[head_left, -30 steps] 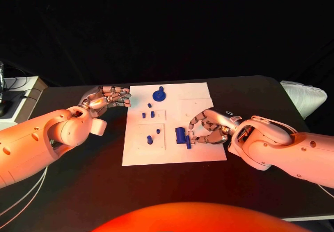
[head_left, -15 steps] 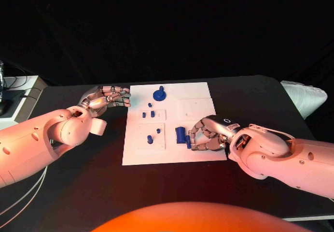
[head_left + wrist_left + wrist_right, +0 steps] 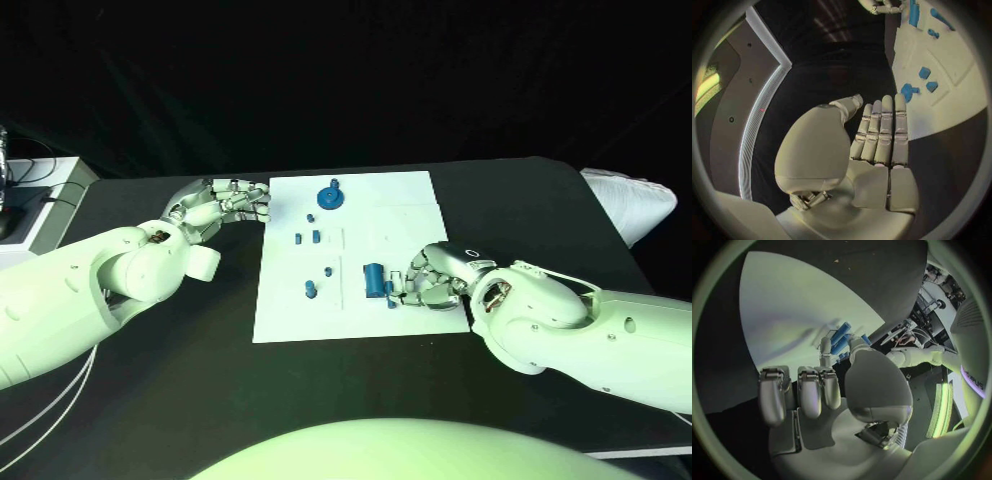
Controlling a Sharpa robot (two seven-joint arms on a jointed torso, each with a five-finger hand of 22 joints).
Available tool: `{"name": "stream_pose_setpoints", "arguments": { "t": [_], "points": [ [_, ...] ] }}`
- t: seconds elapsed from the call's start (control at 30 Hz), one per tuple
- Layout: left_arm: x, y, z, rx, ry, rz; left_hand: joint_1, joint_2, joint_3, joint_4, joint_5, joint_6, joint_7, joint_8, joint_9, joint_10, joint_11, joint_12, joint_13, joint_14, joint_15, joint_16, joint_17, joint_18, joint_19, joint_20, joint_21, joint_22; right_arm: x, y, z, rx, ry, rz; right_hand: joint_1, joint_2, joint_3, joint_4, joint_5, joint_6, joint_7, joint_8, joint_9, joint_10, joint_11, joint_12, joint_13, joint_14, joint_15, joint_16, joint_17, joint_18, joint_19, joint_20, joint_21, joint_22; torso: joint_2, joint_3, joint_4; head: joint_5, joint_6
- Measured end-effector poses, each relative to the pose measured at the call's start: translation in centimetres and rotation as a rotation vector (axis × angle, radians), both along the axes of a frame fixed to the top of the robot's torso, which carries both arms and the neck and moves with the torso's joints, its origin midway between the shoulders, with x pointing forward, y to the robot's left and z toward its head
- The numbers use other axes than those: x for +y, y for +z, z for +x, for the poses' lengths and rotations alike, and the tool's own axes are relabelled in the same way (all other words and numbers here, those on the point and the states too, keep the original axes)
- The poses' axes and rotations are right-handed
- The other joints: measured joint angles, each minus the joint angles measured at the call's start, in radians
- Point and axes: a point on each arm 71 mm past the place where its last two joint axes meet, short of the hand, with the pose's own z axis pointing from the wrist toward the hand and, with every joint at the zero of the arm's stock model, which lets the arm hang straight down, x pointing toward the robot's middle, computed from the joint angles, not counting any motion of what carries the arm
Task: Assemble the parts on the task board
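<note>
Two white arms over a matt black counter [image 3: 173, 350], dark black curtain [image 3: 361, 80] behind it closing off the room. Flat at the counter's middle, a white rectangular task board [image 3: 404, 215]. At the board's far end, a blue round disc with a knob [image 3: 330, 197]; along its left half, several small blue pieces [image 3: 297, 238], well apart from one another. Near the board's right front, a blue plastic cylinder [image 3: 375, 279] with a thin blue peg [image 3: 391, 297] just beside it. From the head view: left robot hand [image 3: 219, 205] off the board's far left corner, above bare counter, well apart from the cylinder. From the left wrist view, what the head view hides: that robot hand's fingers straight and side by side, thumb off to one side, nothing in it. Right robot hand [image 3: 437, 277] low over the board's right front, fingers curled in towards the cylinder, fingertips right at it. From the right wrist view: blue pieces between thumb tip and a fingertip, yet cannot tell whether actually pinched or merely touched.
</note>
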Motion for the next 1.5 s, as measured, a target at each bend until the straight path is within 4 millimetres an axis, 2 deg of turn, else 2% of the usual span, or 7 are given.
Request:
{"name": "stream_pose_setpoints", "arguments": {
  "t": [0.33, 0.4, 0.57, 0.63, 1.27, 1.4, 1.5],
  "points": [
    [0.0, 0.0, 0.0, 0.000, -0.002, 0.001, 0.000, 0.000, 0.000, 0.000, 0.000, 0.000, 0.000, 0.000, 0.000, 0.000, 0.000, 0.000, 0.000, 0.000, 0.000, 0.000, 0.001, 0.000, 0.000, 0.000, 0.000, -0.001, 0.8, -0.8, 0.4, 0.039, -0.027, -0.020, -0.020, 0.012, -0.048, -0.001, -0.018, -0.018, 0.004, 0.002, 0.012, 0.000, 0.000, 0.000, 0.000, 0.000, 0.000, 0.000, 0.000, 0.000, 0.000, 0.000, -0.015, 0.000, 0.001, -0.0003, 0.0006, 0.000, 0.000],
    [0.0, 0.0, 0.0, 0.000, -0.002, 0.001, 0.000, 0.000, 0.000, 0.000, 0.000, 0.000, 0.000, 0.000, 0.000, 0.000, 0.000, 0.000, 0.000, 0.000, 0.000, 0.000, 0.001, 0.000, 0.000, 0.000, -0.004, -0.001, 0.8, -1.0, 0.4, 0.045, -0.031, -0.026, -0.030, 0.001, -0.069, 0.000, -0.024, -0.018, 0.004, 0.002, 0.012, 0.000, 0.000, 0.000, 0.000, 0.000, 0.000, 0.000, 0.000, 0.000, 0.000, 0.000, -0.015, 0.000, 0.001, 0.0003, 0.0006, 0.001, -0.001],
    [0.0, 0.0, 0.0, 0.001, -0.004, 0.001, 0.000, 0.000, 0.000, 0.000, 0.000, 0.000, 0.000, 0.000, 0.000, 0.000, 0.000, 0.000, 0.000, 0.000, 0.000, 0.000, 0.001, 0.000, 0.000, 0.000, -0.004, -0.001, 1.4, -1.1, 0.2, 0.047, -0.029, -0.032, -0.030, 0.001, -0.095, 0.000, -0.029, -0.025, 0.004, 0.002, 0.018, 0.000, 0.000, 0.000, 0.000, 0.000, 0.000, 0.000, 0.000, 0.000, 0.000, 0.000, -0.015, 0.000, 0.001, 0.0017, 0.0008, 0.003, -0.003],
    [0.0, 0.0, 0.0, 0.001, -0.004, 0.001, 0.000, 0.000, 0.000, 0.000, 0.000, 0.000, 0.000, 0.000, 0.000, 0.000, 0.000, 0.000, 0.000, 0.000, 0.000, 0.000, 0.001, 0.000, 0.000, 0.000, -0.004, -0.001, 1.5, -1.1, 0.1, 0.043, -0.026, -0.034, -0.018, -0.011, -0.109, 0.001, -0.037, -0.025, 0.004, 0.002, 0.021, 0.000, 0.000, 0.000, 0.000, 0.000, 0.000, 0.000, 0.000, 0.000, 0.000, 0.000, -0.015, 0.000, 0.001, 0.0024, 0.0007, 0.004, -0.004],
    [0.0, 0.0, 0.0, 0.002, -0.005, 0.002, 0.000, 0.000, 0.000, 0.000, 0.000, 0.000, 0.000, 0.000, 0.000, 0.000, 0.000, 0.000, 0.000, 0.000, 0.000, 0.000, 0.003, 0.000, 0.004, 0.004, -0.004, -0.002, 1.1, -0.4, -0.3, -0.017, -0.021, -0.033, 0.020, -0.007, -0.121, 0.001, -0.036, -0.025, 0.003, 0.006, 0.027, 0.000, 0.000, 0.000, 0.000, 0.000, 0.000, 0.000, 0.000, 0.000, 0.000, 0.000, -0.015, 0.000, 0.001, 0.0035, -0.0010, 0.007, -0.003],
    [0.0, 0.0, 0.0, 0.003, -0.005, 0.002, 0.000, 0.000, 0.000, 0.000, 0.000, 0.000, 0.000, 0.000, 0.000, 0.000, 0.000, 0.000, 0.000, 0.000, 0.000, 0.000, 0.003, 0.000, 0.004, 0.004, -0.004, -0.002, 0.8, -0.3, -0.4, -0.027, -0.025, -0.025, 0.034, -0.021, -0.141, 0.002, -0.032, -0.032, 0.007, 0.005, 0.029, 0.000, 0.000, 0.000, 0.000, 0.000, 0.000, 0.000, 0.000, 0.000, 0.000, 0.000, -0.015, 0.000, 0.001, 0.0035, -0.0008, 0.006, -0.003],
    [0.0, -0.1, 0.0, 0.003, -0.005, 0.002, 0.000, 0.000, 0.000, 0.000, 0.000, 0.000, 0.000, 0.000, 0.000, 0.000, 0.000, 0.000, 0.000, 0.000, 0.000, 0.000, 0.003, 0.000, 0.004, 0.004, -0.004, -0.002, 0.6, -0.1, -0.5, -0.042, -0.013, -0.009, 0.072, -0.040, -0.157, 0.000, -0.061, -0.068, 0.018, -0.011, 0.028, 0.001, 0.009, 0.000, 0.000, 0.001, 0.001, 0.000, 0.000, 0.000, 0.000, 0.000, -0.030, 0.000, 0.001, 0.0032, -0.0004, 0.005, -0.003]
  ]
}}
